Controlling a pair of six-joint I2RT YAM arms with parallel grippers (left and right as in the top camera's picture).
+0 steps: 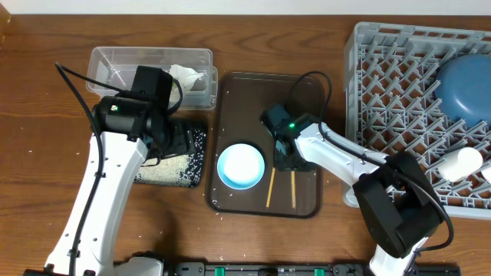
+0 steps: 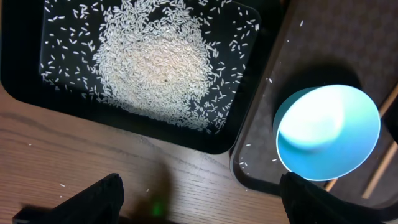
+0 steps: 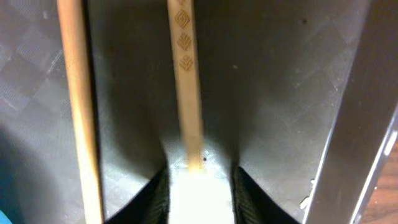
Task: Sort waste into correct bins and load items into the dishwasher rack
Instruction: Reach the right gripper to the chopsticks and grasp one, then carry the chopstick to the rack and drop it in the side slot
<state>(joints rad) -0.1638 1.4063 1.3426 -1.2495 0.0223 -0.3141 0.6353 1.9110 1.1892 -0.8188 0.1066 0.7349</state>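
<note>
The black tray (image 1: 192, 170) holds a pile of rice (image 2: 155, 56). My left gripper (image 2: 199, 208) is open and empty above that tray. The pale-blue bowl (image 1: 242, 166) sits empty on the brown serving tray (image 1: 307, 92); it also shows in the left wrist view (image 2: 326, 130). Two chopsticks (image 1: 270, 188) lie beside it. My right gripper (image 3: 202, 193) is low over the brown tray, its fingers slightly apart on either side of one chopstick's end (image 3: 185, 74). The other chopstick (image 3: 78, 106) lies to the left. The snack wrapper is out of view.
The clear tub (image 1: 115, 61) at the back left holds the white tissue (image 1: 188, 77). The grey rack (image 1: 383, 100) on the right holds the blue plate (image 1: 464, 84) and a white cup (image 1: 460, 162). A few rice grains lie on the brown tray (image 2: 298, 37).
</note>
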